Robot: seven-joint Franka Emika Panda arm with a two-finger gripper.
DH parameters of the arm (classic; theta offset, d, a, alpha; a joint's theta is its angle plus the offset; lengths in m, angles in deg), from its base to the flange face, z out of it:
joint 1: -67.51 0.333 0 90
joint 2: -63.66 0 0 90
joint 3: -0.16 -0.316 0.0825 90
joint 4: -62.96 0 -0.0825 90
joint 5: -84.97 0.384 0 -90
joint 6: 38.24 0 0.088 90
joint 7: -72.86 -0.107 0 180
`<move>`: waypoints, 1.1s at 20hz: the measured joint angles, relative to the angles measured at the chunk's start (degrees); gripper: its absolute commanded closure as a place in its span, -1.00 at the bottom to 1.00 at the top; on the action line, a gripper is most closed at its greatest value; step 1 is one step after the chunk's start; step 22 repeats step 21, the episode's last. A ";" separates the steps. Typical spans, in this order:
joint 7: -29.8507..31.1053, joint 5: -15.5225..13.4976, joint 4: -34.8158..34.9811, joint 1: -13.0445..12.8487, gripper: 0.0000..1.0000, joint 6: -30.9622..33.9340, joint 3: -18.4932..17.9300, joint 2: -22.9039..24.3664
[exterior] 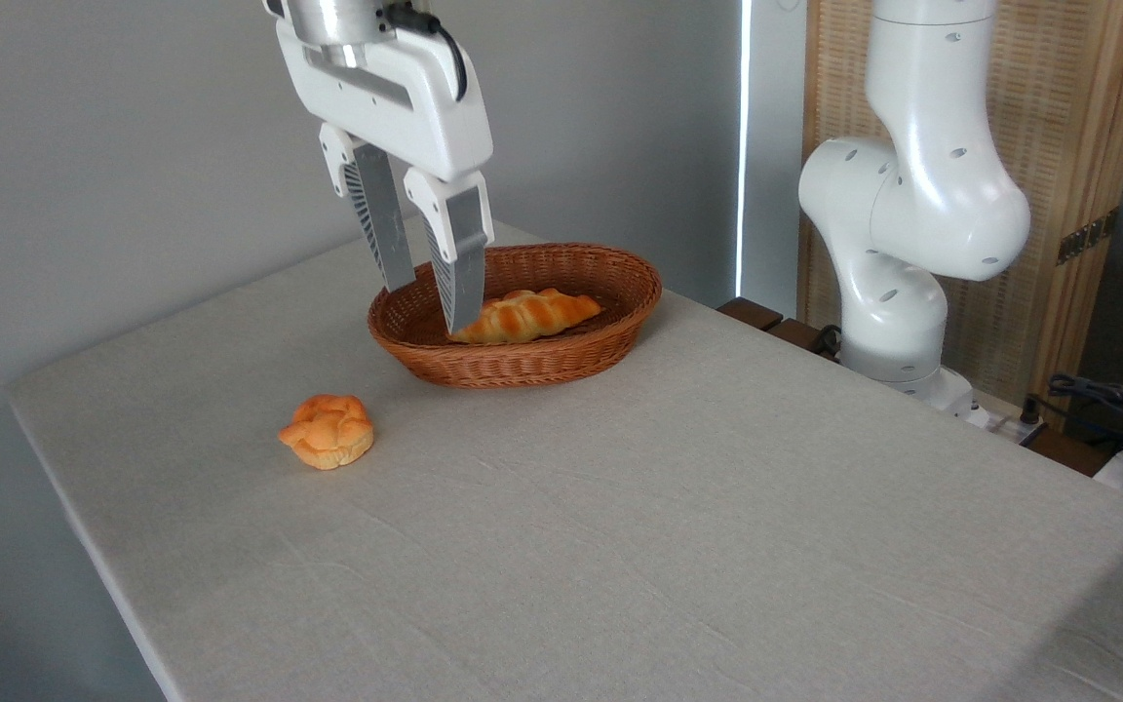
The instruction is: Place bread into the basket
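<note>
Up at twelve o'clock, bread (526,317) lies inside my basket (542,361); gripper (430,304) hangs spread and empty at its nine o'clock rim. Placement looks done; next I lift clear.

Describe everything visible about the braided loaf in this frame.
The bread is a long braided loaf, golden-orange with a glossy crust and tapered ends. It lies lengthwise inside the basket, resting on the woven bottom. The open gripper hangs at its left end, and one fingertip overlaps that end in the picture.
</note>
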 measured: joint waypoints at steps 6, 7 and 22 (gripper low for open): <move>0.01 0.00 2.16 0.01 -1.00 -0.52 0.02 0.00; 0.01 0.00 2.25 0.01 -1.00 -0.77 0.02 0.01; 0.53 2.48 2.40 0.02 -1.00 -2.36 0.13 0.11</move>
